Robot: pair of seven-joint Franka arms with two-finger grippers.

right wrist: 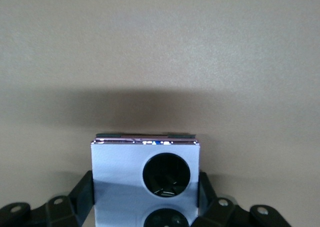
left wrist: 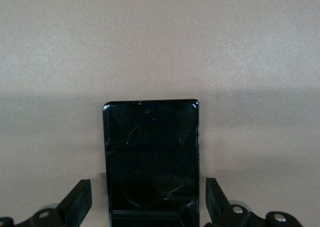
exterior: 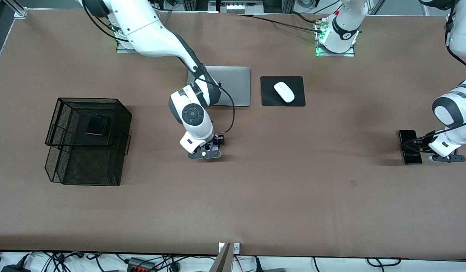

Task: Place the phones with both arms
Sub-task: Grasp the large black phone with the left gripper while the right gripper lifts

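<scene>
The lavender phone (right wrist: 125,187) with two black camera circles sits between my right gripper's (right wrist: 146,194) fingers, which press against its sides. In the front view this gripper (exterior: 213,149) is low at the table's middle, nearer the camera than the laptop. The black slab phone (exterior: 409,147) lies flat toward the left arm's end. My left gripper (exterior: 420,145) is over it, open, with its fingers (left wrist: 80,202) apart from the slab's (left wrist: 150,147) sides. The black flip phone (exterior: 97,124) lies on the upper shelf of the black mesh tray (exterior: 67,166).
A closed silver laptop (exterior: 235,85) lies near the robot bases. Beside it a white mouse (exterior: 284,91) rests on a black pad (exterior: 269,100). The mesh tray stands toward the right arm's end.
</scene>
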